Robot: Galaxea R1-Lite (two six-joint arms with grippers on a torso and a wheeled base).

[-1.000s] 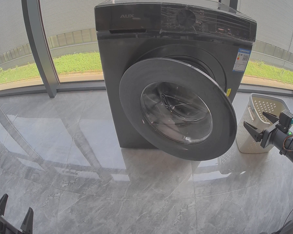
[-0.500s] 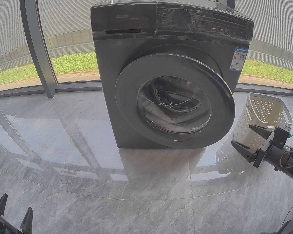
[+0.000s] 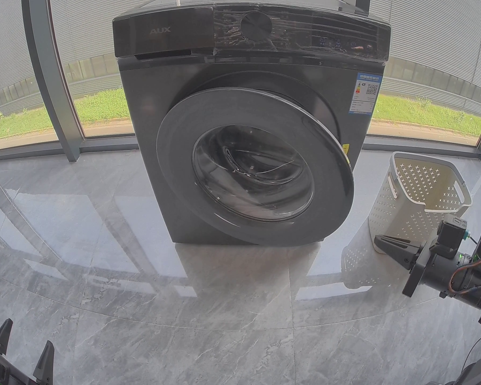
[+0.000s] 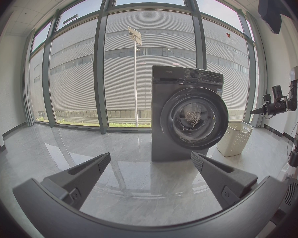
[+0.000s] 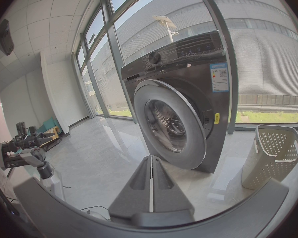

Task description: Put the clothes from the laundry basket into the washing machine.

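Black right gripper [image 3: 380, 239], orange cable [image 3: 461, 271]

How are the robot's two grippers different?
The left gripper is open wide; the right gripper is shut tight. The right gripper is close to the laundry basket; the left gripper is much farther from it. Both are black and hold nothing.

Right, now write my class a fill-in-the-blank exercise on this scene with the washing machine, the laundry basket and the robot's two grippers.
1. The laundry basket stands to the robot's ___ of the washing machine.
2. The washing machine's round ___ stands partly open.
3. The left gripper is ___, its jaws wide apart.
4. The right gripper is ___, its jaws pressed together.
Missing words: right; door; open; shut.
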